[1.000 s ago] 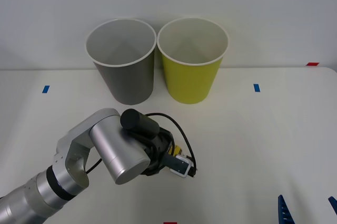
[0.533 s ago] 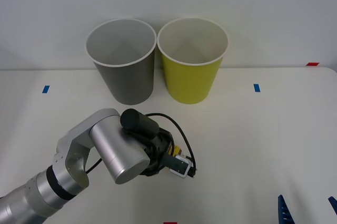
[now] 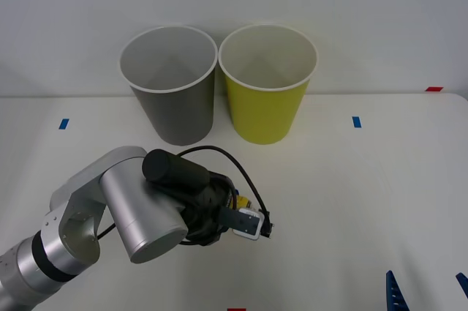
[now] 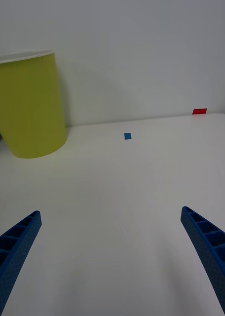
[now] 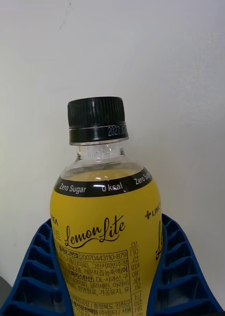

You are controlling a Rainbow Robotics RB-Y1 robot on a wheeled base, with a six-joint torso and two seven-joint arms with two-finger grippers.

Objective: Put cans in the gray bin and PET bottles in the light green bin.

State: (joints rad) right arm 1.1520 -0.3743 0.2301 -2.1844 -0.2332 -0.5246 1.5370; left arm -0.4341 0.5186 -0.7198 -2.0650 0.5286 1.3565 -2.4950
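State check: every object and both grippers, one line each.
PET bottle: capped, held between the left fingers.
Left gripper: shut on the bottle, low over the table in front of the bins.
Right gripper: open, holding nothing, near the table's front right.
Gray bin: upright.
Light green bin: upright.

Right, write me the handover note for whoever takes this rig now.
Left hand: shut on the PET bottle, blue fingers on both sides of its yellow label, black cap on. In the front view it sits low over the table, in front of the bins.
Right hand: open, idle at the near right of the table, holding nothing.
Gray bin and light green bin: upright side by side at the back, nothing seen inside either.
Done: bottle gripped.
Left: carry it over the light green bin and release it. No cans seen on the table.
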